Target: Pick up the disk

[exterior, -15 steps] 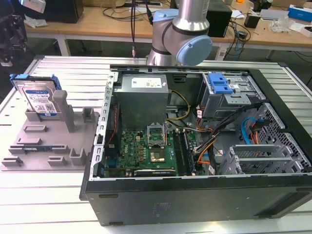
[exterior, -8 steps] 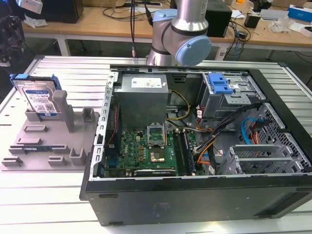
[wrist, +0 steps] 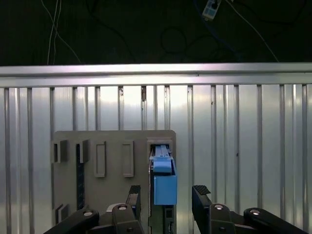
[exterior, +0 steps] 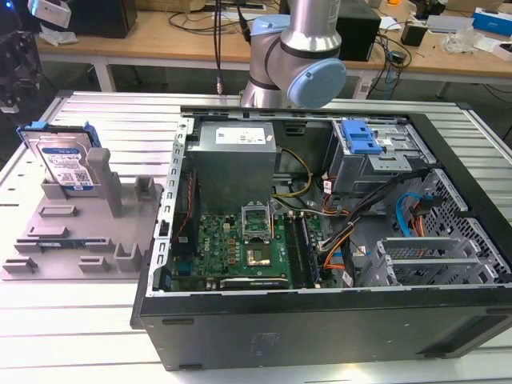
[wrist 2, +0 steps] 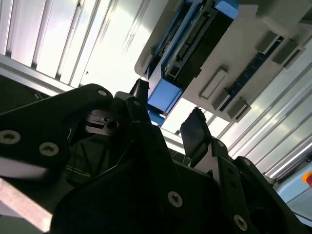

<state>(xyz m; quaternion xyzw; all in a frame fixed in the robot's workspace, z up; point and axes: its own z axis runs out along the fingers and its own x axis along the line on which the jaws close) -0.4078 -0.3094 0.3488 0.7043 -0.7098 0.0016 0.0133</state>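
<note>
I've got the claw (wrist: pixel 166 195) spread and empty, hovering over the disk (wrist: pixel 164 178). The disk stands on edge in the grey fixture (wrist: pixel 112 151), its thin edge lined up with the gap between the fingers.

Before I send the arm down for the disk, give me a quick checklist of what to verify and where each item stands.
1. Disk upright in the grey fixture: ok.
2. End effector open: ok, fingers apart.
3. Lined up over the disk: ok, in the first wrist view its blue edge appears between the fingers.
4. End effector apart from the disk: ok, the second wrist view shows a gap.
5. Opening wide enough for the disk: cannot tell.
6. Fixture's post out of the fingers' way: cannot tell.
</note>
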